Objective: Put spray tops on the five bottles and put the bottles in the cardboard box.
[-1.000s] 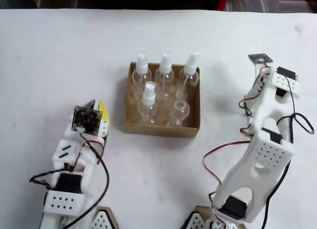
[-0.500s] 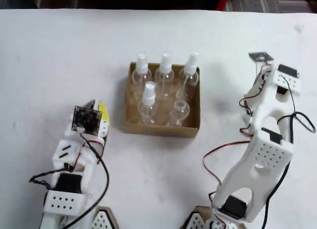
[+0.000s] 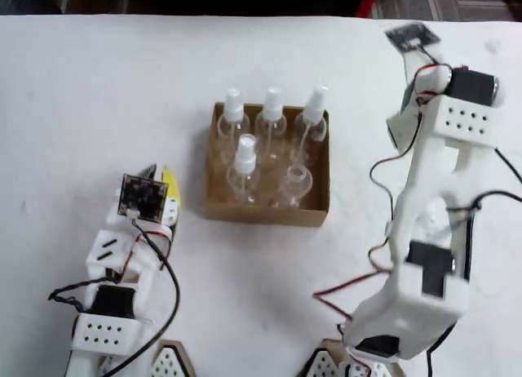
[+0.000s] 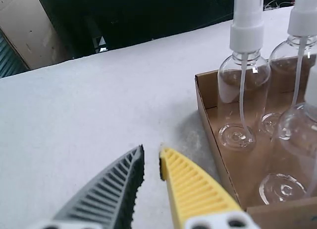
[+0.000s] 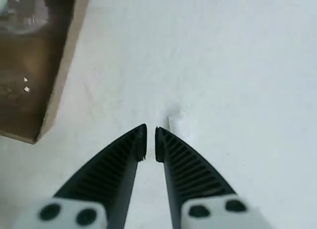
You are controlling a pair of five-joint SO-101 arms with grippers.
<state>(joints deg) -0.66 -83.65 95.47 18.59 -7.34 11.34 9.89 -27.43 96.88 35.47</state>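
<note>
High view had the white table (image 3: 98, 83) with the cardboard box (image 3: 265, 212) sitting between the two arms. Left gripper (image 4: 151, 162) sat just beside the box's wall, jaws pinched almost together on nothing. Right gripper (image 5: 150, 137) hung over a small white piece on the table near the box's other side, likewise closed and empty. Five clear bottles (image 3: 272, 126) stood inside the box, four wearing white spray tops (image 3: 245, 153), the fifth bottle (image 3: 294, 181) bare-necked.
</note>
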